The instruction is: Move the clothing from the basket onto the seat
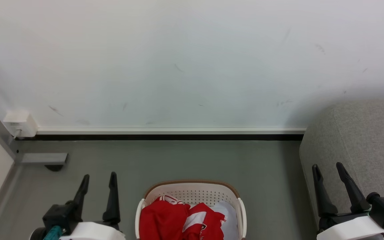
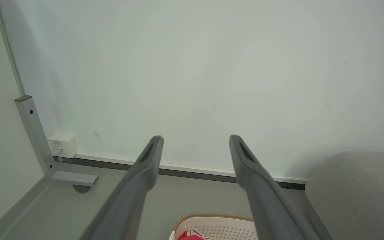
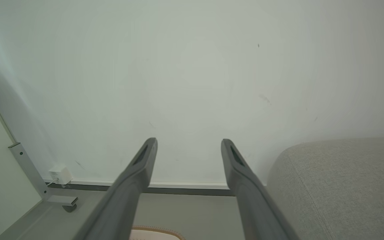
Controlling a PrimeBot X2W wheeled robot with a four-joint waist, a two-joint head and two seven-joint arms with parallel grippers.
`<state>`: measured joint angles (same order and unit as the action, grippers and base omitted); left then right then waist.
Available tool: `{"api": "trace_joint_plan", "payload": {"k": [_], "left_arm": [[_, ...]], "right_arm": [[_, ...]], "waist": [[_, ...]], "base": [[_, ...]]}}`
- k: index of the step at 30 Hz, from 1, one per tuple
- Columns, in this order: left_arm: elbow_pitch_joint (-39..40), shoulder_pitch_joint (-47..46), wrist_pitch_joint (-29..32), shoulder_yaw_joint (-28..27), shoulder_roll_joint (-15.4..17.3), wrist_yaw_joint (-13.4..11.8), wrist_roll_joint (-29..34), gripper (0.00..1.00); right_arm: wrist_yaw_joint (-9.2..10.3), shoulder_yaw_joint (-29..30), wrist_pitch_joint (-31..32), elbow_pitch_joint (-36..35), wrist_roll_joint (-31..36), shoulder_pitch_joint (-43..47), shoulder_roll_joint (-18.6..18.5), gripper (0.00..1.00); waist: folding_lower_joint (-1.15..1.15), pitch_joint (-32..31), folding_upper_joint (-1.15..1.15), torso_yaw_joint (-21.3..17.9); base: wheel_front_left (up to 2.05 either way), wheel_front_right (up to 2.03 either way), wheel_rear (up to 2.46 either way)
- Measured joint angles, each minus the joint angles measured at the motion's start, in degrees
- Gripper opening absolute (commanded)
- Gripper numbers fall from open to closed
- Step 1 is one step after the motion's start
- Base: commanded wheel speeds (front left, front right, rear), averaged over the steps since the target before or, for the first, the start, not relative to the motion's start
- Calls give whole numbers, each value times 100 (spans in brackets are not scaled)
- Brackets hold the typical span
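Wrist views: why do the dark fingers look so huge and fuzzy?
Left wrist view: the left gripper is close to a wide lens, so its fingers loom and blur. Right wrist view: likewise the right gripper. Head view: sharp, soft even light, faint shadow on the wall by the seat.

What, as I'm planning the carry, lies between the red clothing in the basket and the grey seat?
Nothing visible: only bare grey floor lies between the oval cream-white plastic basket holding the soft red clothing and the large grey woven-fabric seat to its right.

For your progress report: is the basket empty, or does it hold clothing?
Not empty: crumpled red clothing lies inside the basket, none on the visible seat.
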<state>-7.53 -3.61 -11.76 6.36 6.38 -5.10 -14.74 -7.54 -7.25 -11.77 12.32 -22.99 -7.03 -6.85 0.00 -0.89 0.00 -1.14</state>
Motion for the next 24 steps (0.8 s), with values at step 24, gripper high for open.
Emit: {"api": "trace_joint_plan", "payload": {"k": [24], "left_arm": [[124,33,-266,-124,-107,112,927,100]], "right_arm": [[0,-45,-255,-126,871,-45,21,100]], "waist": [[0,-9,0,-41]], "base": [[0,0,0]]}}
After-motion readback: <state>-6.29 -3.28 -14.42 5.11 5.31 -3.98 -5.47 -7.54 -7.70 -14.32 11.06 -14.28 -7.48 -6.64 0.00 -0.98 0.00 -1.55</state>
